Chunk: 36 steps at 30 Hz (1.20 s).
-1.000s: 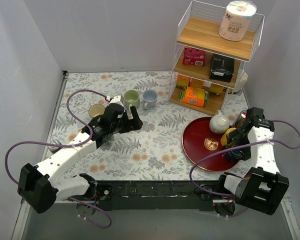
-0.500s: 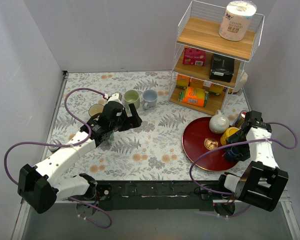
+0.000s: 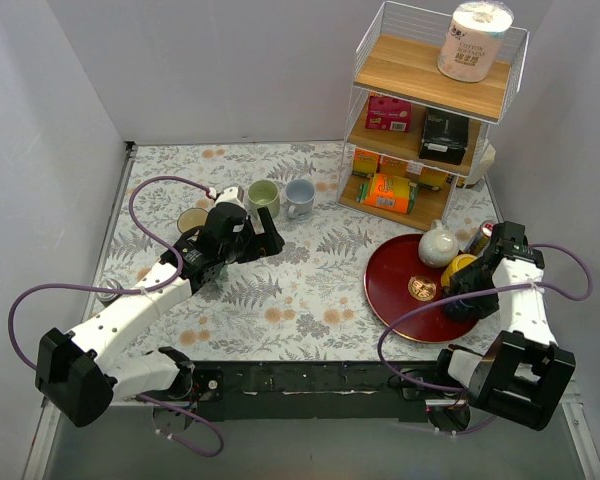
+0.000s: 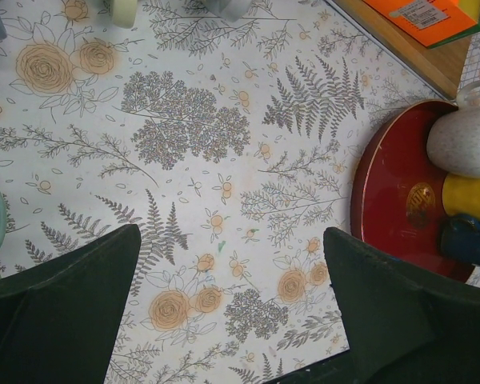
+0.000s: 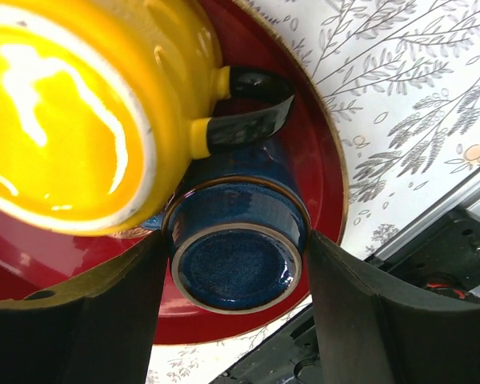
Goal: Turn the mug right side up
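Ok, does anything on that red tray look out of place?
Yes, the dark blue mug sits bottom up on the red tray, right beside the yellow mug. The right hand straddles it.

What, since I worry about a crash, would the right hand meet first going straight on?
The blue mug, base up on the red tray; the right hand straddles it. The yellow mug beside looks off that line.

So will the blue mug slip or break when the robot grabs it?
Probably slippery: the blue mug looks shiny and round between the fingers. It's likely hard and breakable, so bumping the yellow mug beside it could chip it. Standing upside down on the red tray, it shouldn't roll.
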Each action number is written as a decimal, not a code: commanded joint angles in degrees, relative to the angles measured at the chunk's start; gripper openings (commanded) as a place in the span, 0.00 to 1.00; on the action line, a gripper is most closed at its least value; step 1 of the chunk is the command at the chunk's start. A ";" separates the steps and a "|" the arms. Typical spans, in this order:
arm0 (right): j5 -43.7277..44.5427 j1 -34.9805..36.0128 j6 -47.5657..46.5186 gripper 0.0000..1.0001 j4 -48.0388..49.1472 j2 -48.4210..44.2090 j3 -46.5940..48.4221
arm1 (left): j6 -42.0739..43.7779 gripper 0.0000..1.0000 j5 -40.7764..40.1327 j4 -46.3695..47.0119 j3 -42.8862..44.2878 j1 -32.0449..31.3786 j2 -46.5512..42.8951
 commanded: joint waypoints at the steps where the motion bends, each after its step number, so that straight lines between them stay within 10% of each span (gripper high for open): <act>1: -7.29 -0.26 0.05 0.01 -1.09 -3.18 1.66 | -0.20 0.98 0.97 0.48 2.07 0.39 -0.96; 20: -21.03 16.60 10.59 0.01 1.81 -5.74 10.08 | -2.57 0.98 11.61 3.91 6.02 0.39 2.73; 36: -27.00 36.56 4.10 0.01 35.89 -1.16 16.25 | -11.27 0.98 27.31 3.63 17.72 0.48 14.33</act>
